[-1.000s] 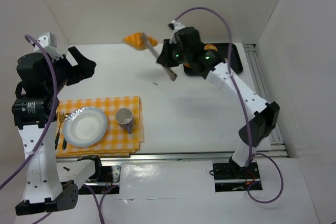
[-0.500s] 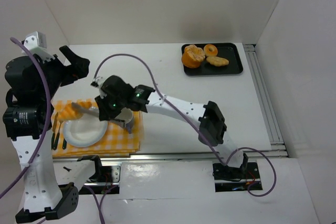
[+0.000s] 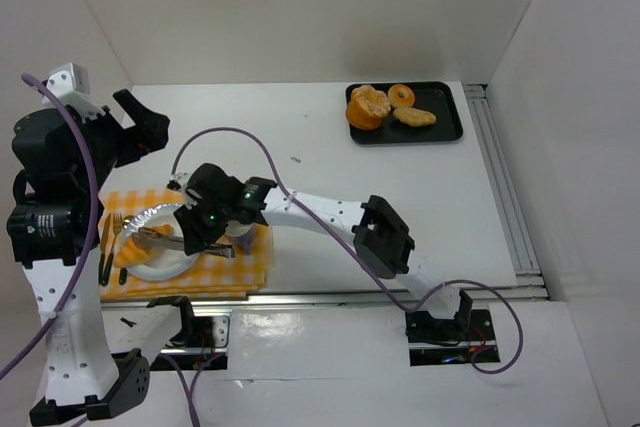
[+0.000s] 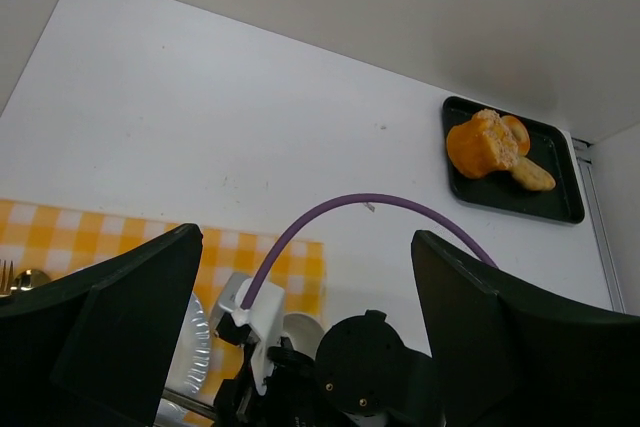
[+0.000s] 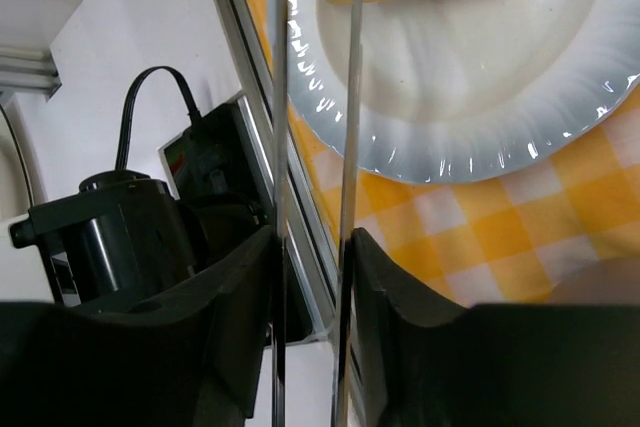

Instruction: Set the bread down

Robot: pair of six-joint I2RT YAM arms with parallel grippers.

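At the left, our left pincer (image 3: 148,112) hangs released, its fingers spread wide. Below it, on the yellow checked cloth (image 3: 250,267), the bread (image 3: 132,247) lies on the left part of the white plate (image 5: 480,67), between the tips of the metal tongs (image 3: 175,239). Our right pincer (image 3: 205,222) is clenched on the tongs. Far right on the tabletop (image 3: 330,187), a black tray (image 3: 450,132) holds more pastries.

Cloth (image 3: 230,269) spread on worktop (image 3: 330,182), near left. Plate (image 3: 160,210) set on cloth; fork (image 3: 112,234) laid on cloth, just left of plate. Bread (image 3: 137,245) located over plate, between tongs (image 3: 168,239). Tray (image 3: 448,107) positioned far right; pastries (image 3: 367,107) kept in tray.
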